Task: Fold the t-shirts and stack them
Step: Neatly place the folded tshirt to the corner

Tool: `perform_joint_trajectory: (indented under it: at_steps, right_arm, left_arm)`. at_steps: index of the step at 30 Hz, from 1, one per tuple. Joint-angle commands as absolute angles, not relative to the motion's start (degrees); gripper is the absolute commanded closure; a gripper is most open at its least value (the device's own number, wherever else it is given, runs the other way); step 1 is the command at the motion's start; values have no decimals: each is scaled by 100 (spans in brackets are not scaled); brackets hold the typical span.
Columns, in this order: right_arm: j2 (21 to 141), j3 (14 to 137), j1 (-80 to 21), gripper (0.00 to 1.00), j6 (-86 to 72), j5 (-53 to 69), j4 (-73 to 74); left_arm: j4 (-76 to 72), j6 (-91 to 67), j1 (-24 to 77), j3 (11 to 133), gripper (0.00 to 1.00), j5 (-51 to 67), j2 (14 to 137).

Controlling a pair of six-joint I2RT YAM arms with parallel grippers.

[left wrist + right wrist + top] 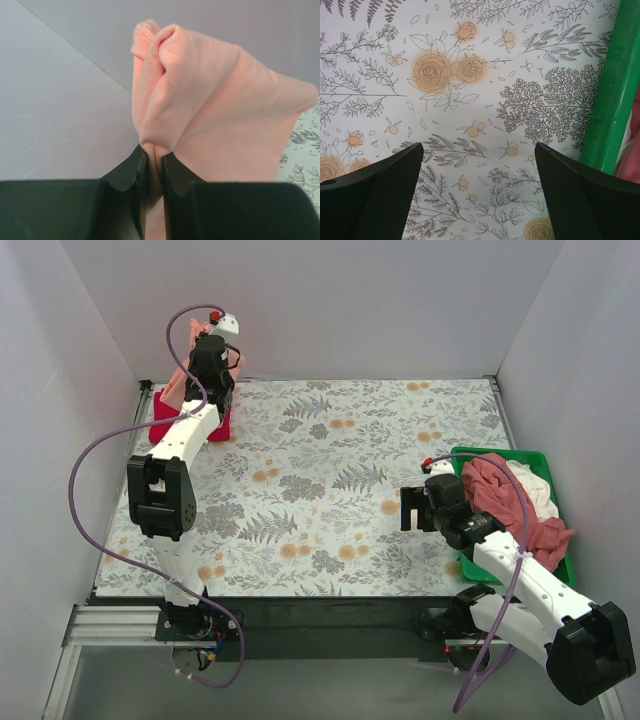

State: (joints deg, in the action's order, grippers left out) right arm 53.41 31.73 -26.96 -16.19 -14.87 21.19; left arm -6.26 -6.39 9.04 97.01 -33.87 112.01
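My left gripper (208, 360) is at the far left corner, shut on a peach-pink t-shirt (180, 386). In the left wrist view the peach shirt (215, 115) is pinched between the jaws and bunches up beyond them. It hangs over a folded red t-shirt (168, 420) lying on the cloth at the far left. My right gripper (411, 510) is open and empty, low over the floral cloth just left of the green bin (535, 462). The bin holds a heap of several rumpled shirts, dusty red (500, 495) and white (537, 492).
The table is covered with a floral cloth (320, 480) and walled in by grey panels on three sides. The green bin's rim (607, 105) shows at the right of the right wrist view. A black strip runs along the near edge.
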Motion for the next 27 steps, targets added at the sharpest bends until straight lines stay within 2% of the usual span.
perform_joint_trajectory:
  at_steps: [1, 27]
  right_arm:
    - [5326, 3243, -2663, 2, -1644, -1591, 1951]
    - [5695, 3480, -2663, 2, -1617, -1722, 2030]
  left_arm:
    - [-940, -527, 853, 9651, 100, -3428, 10907]
    - [-949, -1300, 246, 10318, 100, -3656, 12524]
